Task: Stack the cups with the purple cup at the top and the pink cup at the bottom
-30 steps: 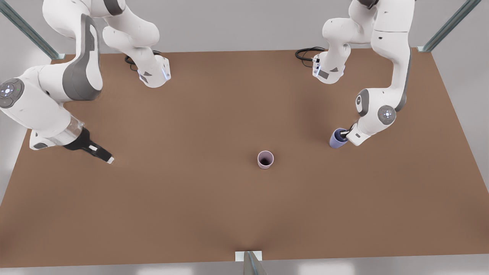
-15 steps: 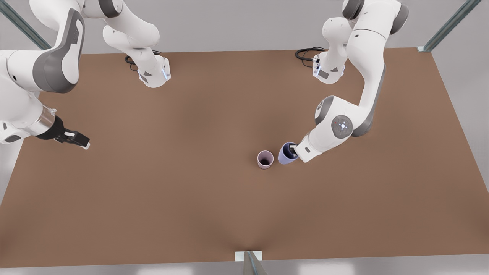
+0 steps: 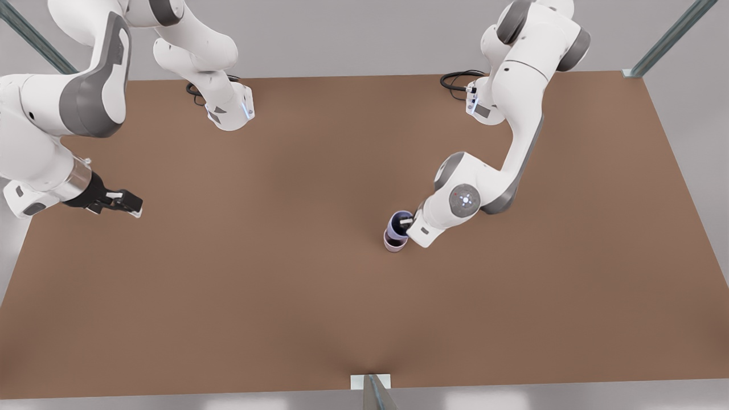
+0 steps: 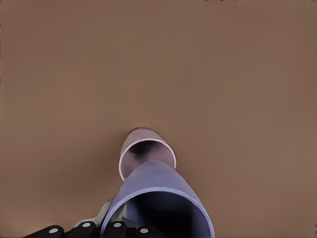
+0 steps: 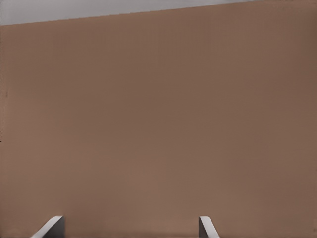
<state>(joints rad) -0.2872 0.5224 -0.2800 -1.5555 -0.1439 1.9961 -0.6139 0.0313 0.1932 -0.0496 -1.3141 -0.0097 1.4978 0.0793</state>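
- Left gripper (image 3: 405, 223), right of frame centre in front view, clamped on rim of purple cup (image 3: 396, 225).
- Purple cup poised over pink cup (image 3: 394, 244); seating depth unclear, probably not yet nested.
- Remaining: lower, release.
- Right gripper (image 3: 122, 204), at left edge, waiting, fingers (image 5: 50, 227) spread, holding nothing.

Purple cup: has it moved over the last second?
Yes. The purple cup, held by the left hand, travelled toward the front view's left and now sits over the pink cup, which stayed put.
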